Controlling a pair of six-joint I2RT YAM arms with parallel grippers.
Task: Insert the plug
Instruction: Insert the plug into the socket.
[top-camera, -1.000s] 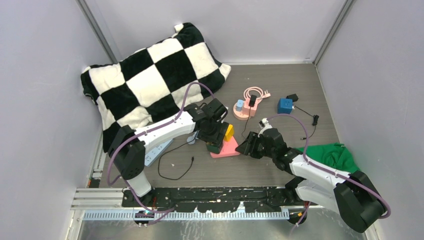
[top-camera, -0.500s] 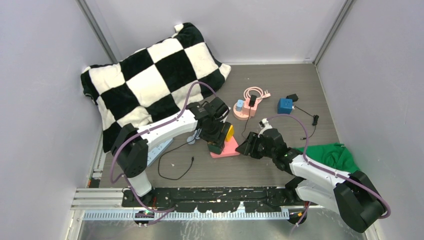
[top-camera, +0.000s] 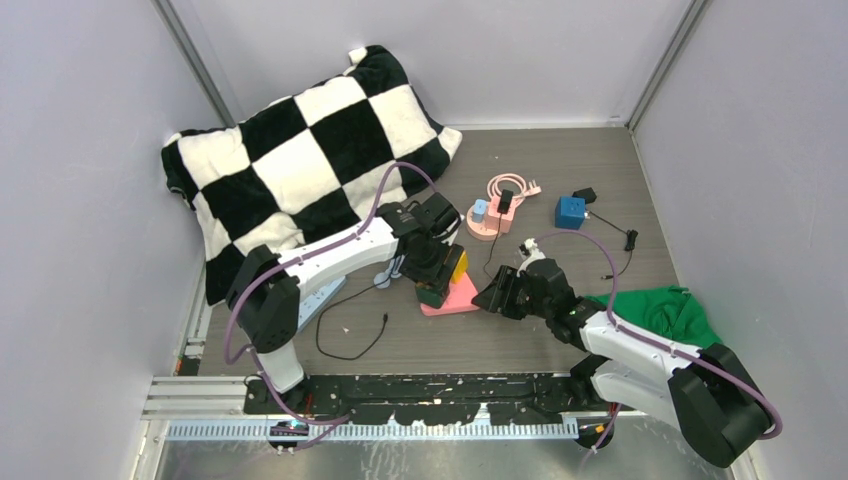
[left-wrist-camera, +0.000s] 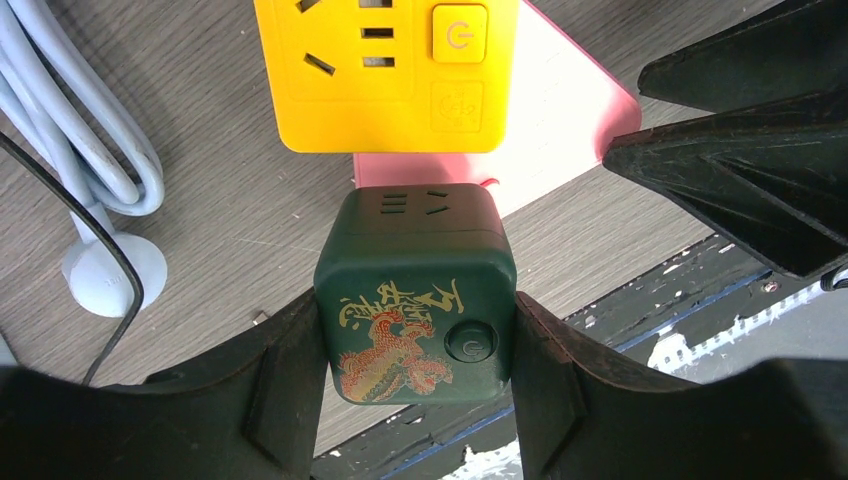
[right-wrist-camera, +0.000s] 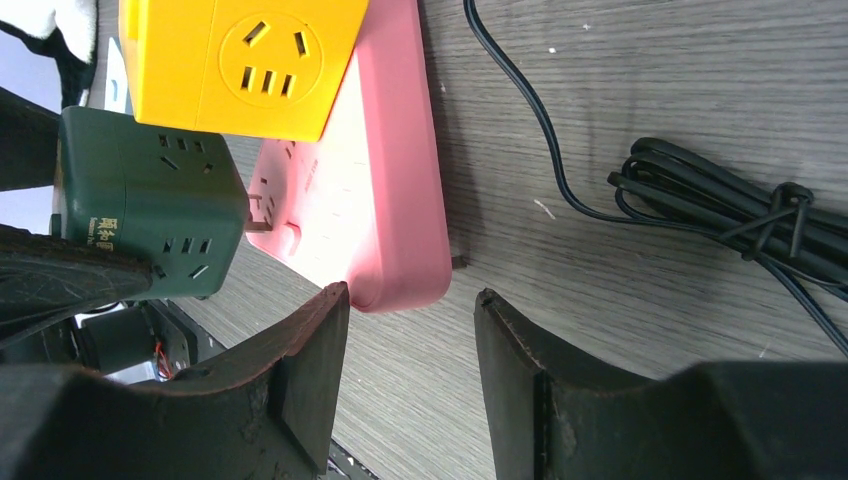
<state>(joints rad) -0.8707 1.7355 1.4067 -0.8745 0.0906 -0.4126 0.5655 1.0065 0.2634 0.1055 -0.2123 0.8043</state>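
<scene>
Left claw (left-wrist-camera: 415, 345) is clamped on the dark green plastic cube plug (left-wrist-camera: 415, 270) with the gold dragon print, one finger on each side face. Over the last second that arm only creeps: the wrist edges a touch away from the bases and the cube goes with it. Right arm is basically unchanged. Reads as fine alignment, not the push stroke yet.

Plug sits between the left claw's fingers, its front edge at the near edge of the flat pink plastic power strip (right-wrist-camera: 395, 170). Right wrist view shows metal pins sticking out of the cube toward the strip face, exposed. My call is not seated. Can't tell if the pin tips are in the slots.

Right claw (right-wrist-camera: 410, 293) is spread apart, holding nothing. The strip's rounded corner lies just ahead of its gap; touching or not, can't tell. Likely there to brace the strip.

Yellow plastic cube socket (left-wrist-camera: 385, 70) stands on the strip just beyond the plug, ahead of the left claw's tips.

Containers: no bin, tray or box near either claw. Closest thing is the strip's own sockets. Whether the yellow cube is plugged into one is hidden.
</scene>
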